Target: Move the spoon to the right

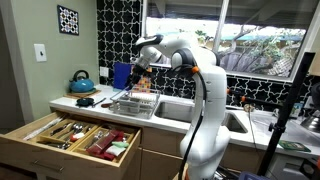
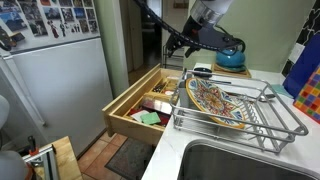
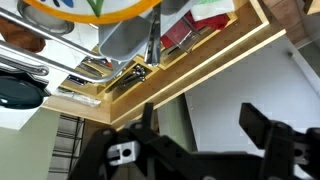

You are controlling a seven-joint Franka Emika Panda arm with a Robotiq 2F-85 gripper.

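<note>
Spoon (image 3: 128,72) seems to lie among the metal cutlery (image 1: 65,130) in the open drawer (image 1: 40,150), just below the edge of the surface (image 1: 68,103); I cannot tell for sure which piece it is. It is probably light, stiff and slick, and it lies low among its neighbours. A pinch across the thin handle near its middle looks safest. Above and behind the drawer, the hand (image 3: 197,128) hangs released and empty, its fingers (image 3: 262,128) spread, well apart from the cutlery. The arm (image 1: 200,90) arches over the dish rack (image 1: 135,103), its wrist bent down and tilted toward the drawer.
</note>
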